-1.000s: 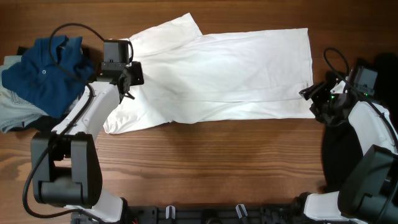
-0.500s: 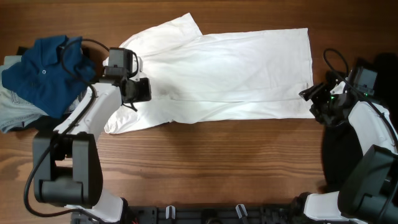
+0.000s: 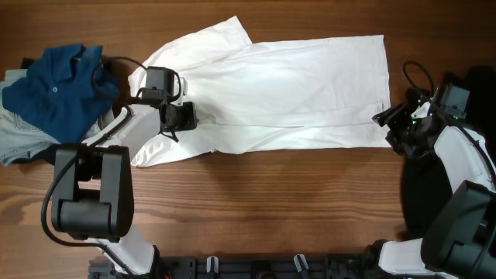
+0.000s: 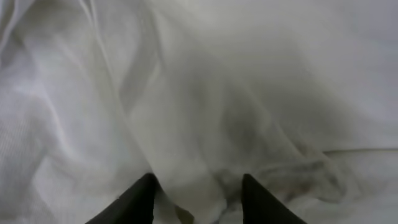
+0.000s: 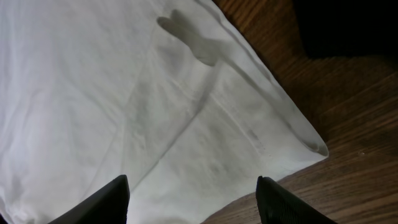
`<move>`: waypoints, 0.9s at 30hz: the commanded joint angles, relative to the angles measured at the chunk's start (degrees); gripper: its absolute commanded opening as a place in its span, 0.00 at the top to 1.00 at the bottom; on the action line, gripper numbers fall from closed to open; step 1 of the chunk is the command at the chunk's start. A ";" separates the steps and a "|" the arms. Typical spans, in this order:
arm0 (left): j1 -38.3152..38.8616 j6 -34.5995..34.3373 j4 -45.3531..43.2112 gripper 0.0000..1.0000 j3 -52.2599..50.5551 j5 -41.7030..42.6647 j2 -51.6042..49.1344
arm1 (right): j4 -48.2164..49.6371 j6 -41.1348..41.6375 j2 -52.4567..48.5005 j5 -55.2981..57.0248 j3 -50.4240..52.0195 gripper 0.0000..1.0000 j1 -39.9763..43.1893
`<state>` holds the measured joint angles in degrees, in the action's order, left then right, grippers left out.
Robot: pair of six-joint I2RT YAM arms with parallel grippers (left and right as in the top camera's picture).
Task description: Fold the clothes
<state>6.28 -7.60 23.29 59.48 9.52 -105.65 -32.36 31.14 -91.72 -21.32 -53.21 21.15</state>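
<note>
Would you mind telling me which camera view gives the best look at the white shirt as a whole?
The overhead view: the white shirt lies nearly whole, spread on the table. The left wrist view shows only wrinkled fabric close up; the right wrist view, just one corner on the wood.

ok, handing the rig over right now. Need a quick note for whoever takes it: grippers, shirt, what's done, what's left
Left gripper: jaws open, nothing held, low over the rumpled left end of the white shirt.
Right gripper: jaws open, nothing held, above the shirt's near right corner.
Shirt: spread lengthwise on the wooden table, one sleeve jutting out at the top left. A blue garment is piled at the far left.
Done: shirt laid out. A crease runs along its near side; I cannot tell if that is a fold.
Left: the folding itself, probably starting with a grasp at each end.
</note>
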 commanded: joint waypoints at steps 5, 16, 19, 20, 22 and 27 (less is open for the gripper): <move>-0.07 -2.54 0.70 0.91 0.44 0.66 3.65 | 0.13 -1.14 -0.66 0.85 -1.05 0.34 -0.09; 0.55 -4.50 -9.79 0.96 1.60 5.88 5.33 | 0.35 -0.46 -0.66 0.83 -1.05 0.34 -0.09; 0.66 -4.72 -13.16 0.96 1.60 5.88 5.33 | 0.37 -0.55 -0.66 0.87 -1.05 0.34 -0.09; 0.63 -4.70 -13.81 0.96 1.60 5.86 5.33 | 0.35 -0.55 -0.66 1.05 -1.05 0.34 -0.09; 0.63 -4.70 -15.28 0.88 1.60 5.86 5.33 | 0.35 -0.63 -0.66 1.49 -1.05 0.34 -0.09; -0.15 -4.72 -14.53 0.30 1.62 2.21 5.55 | -0.59 -1.20 -0.66 1.92 -1.05 0.34 -0.09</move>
<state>6.70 -12.08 7.51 60.40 13.91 -101.30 -32.40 31.14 -91.72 -20.69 -53.21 21.15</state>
